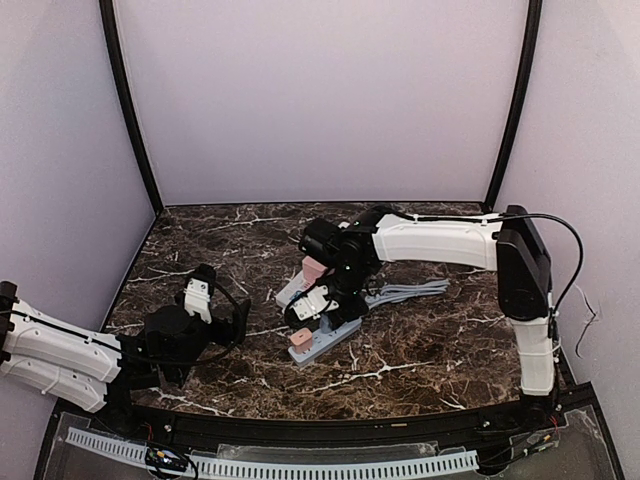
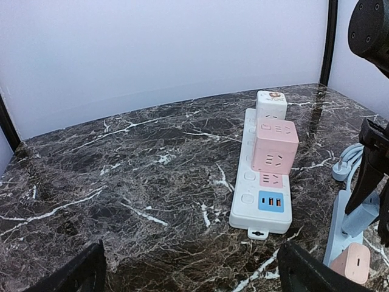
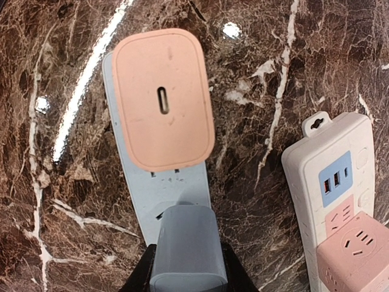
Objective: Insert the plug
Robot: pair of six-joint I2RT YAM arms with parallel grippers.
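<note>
Dk brown marble desk (image 1: 420,350) w/ white veins. Pale blue-grey power strip (image 3: 173,188) w/ peach-pink charger (image 3: 163,100). Grey-blue plug (image 3: 187,243). White 2nd strip (image 2: 246,182) w/ blue USB panel (image 2: 270,201), pink socket cube (image 2: 275,146), white adapter (image 2: 271,104). Pale lilac walls (image 1: 320,100).

Bright, sharp; glare on marble table (image 3: 79,85)

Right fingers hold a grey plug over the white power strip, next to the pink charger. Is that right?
No: wrong strip. The right fingers hold the grey plug over the pale blue power strip, next to the pink charger; the white power strip lies apart. The right wrist view shows it.
</note>
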